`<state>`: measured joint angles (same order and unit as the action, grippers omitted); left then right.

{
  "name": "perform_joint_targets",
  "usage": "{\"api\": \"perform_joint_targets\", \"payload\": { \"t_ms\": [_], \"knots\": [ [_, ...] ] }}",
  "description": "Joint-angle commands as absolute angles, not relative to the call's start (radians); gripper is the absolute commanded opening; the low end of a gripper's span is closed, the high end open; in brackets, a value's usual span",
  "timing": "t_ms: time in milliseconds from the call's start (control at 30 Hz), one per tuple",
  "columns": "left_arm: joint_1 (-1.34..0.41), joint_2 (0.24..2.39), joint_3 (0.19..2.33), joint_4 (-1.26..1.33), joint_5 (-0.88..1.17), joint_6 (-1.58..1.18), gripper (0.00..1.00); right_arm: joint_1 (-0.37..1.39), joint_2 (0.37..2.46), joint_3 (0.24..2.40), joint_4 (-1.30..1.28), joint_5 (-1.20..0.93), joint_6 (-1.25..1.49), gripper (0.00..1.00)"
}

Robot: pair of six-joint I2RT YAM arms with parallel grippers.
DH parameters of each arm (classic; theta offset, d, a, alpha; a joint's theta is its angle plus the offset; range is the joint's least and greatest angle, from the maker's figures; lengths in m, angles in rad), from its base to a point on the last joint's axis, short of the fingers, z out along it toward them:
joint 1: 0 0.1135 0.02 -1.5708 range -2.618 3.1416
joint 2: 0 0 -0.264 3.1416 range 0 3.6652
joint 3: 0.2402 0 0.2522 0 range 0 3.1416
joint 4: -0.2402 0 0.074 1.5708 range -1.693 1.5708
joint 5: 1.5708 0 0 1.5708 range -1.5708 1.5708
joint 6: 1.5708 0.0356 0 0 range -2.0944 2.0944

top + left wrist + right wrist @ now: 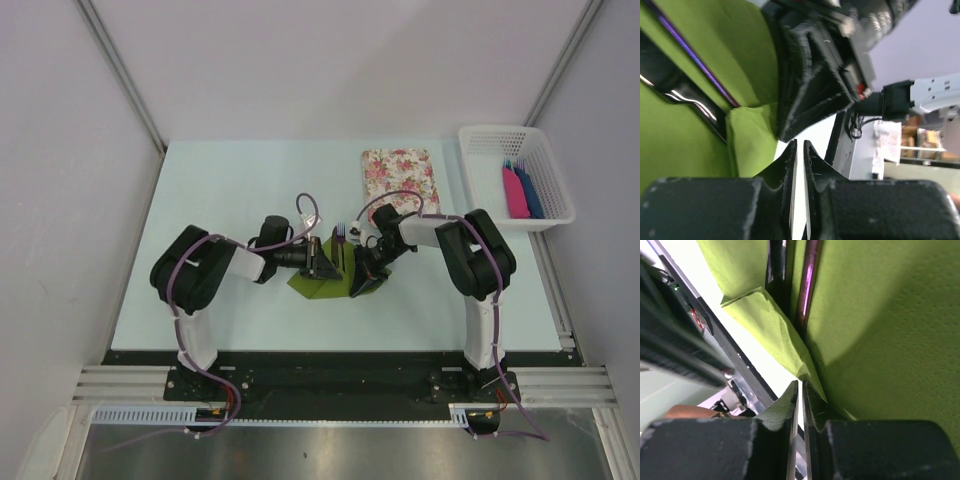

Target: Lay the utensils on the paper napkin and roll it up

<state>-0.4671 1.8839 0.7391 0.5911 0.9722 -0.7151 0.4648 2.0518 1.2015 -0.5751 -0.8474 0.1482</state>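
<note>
Where the two arms are bolted at the near edge of the table [250, 190], they bend inward and meet over the middle of the surface. The left gripper [800, 145] lies low over the napkin [318, 286]. Its fingers are parted by a narrow slit through which bare table shows, and nothing can be seen between them; it is all but shut. The right gripper [800, 386] faces it from the other side, the two nearly touching in the top view. Its fingers stand almost together, with only a hairline of light between. A folded corner of the napkin runs down to its fingertip, and it cannot be told whether it pinches the paper.

The napkin lies on the table between and under the two grippers, creased and partly folded over, with one flap raised beside the utensils [807, 285]. The utensils lie on the napkin along the crease, side by side, their handles glossy and dark with a purple sheen. The tines of the fork [340, 232] poke out past the napkin's far edge.

Beyond them and to the right, a floral mat [400, 172] lies flat on the table, apart from the napkin. Farther right, at the table's far corner, stands a white basket [480, 140] holding a pink piece [515, 192] and a blue piece [531, 192] side by side.
</note>
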Motion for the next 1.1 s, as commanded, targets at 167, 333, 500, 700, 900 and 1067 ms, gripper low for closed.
{"api": "perform_joint_targets", "payload": {
  "t_ms": [167,333,500,700,900,1067],
  "knots": [
    [-0.482,2.022,0.767,0.907,0.957,-0.937,0.13,0.445,2.069,1.174,-0.549,-0.827,0.170,0.12],
    [-0.483,2.066,0.792,0.899,0.940,-0.954,0.11,0.445,2.068,1.175,-0.549,-0.830,0.172,0.12],
    [-0.483,2.086,0.802,0.830,0.914,-0.921,0.08,0.443,2.068,1.175,-0.554,-0.831,0.170,0.12],
    [-0.482,2.100,0.815,0.713,0.888,-0.859,0.02,0.439,2.046,1.181,-0.566,-0.845,0.169,0.13],
    [-0.480,2.114,0.822,0.687,0.885,-0.845,0.00,0.416,2.011,1.181,-0.568,-0.882,0.187,0.15],
    [-0.482,2.115,0.828,0.676,0.887,-0.835,0.00,0.405,1.973,1.187,-0.529,-0.910,0.222,0.17]
  ]
}}
